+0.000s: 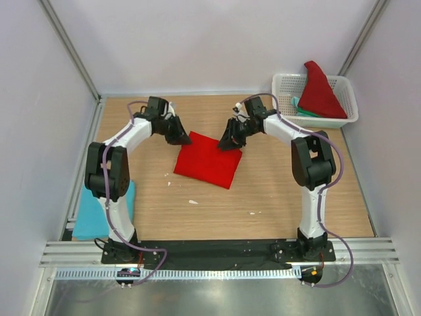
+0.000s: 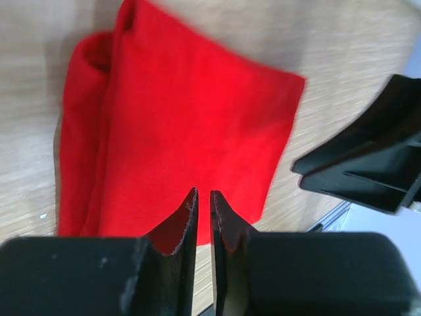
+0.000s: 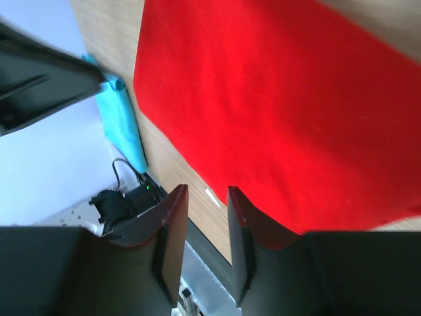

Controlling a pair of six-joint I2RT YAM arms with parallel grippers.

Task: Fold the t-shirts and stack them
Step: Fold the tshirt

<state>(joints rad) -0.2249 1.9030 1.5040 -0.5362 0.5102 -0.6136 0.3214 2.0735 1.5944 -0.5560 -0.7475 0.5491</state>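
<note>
A red t-shirt (image 1: 207,161) lies folded into a flat square in the middle of the table. My left gripper (image 1: 179,137) hovers at its far left corner. In the left wrist view the left gripper (image 2: 203,197) has its jaws only a narrow slit apart, with nothing between them, above the red t-shirt (image 2: 184,131). My right gripper (image 1: 230,141) is at the far right corner. In the right wrist view the right gripper (image 3: 207,194) stands open and empty over the red t-shirt's (image 3: 283,112) edge. A folded light blue t-shirt (image 1: 99,210) lies at the table's left edge.
A white lattice basket (image 1: 283,89) at the back right holds another red t-shirt (image 1: 321,92) sticking up and a teal-green one (image 1: 302,108) beneath it. White walls and metal posts close in the table on three sides.
</note>
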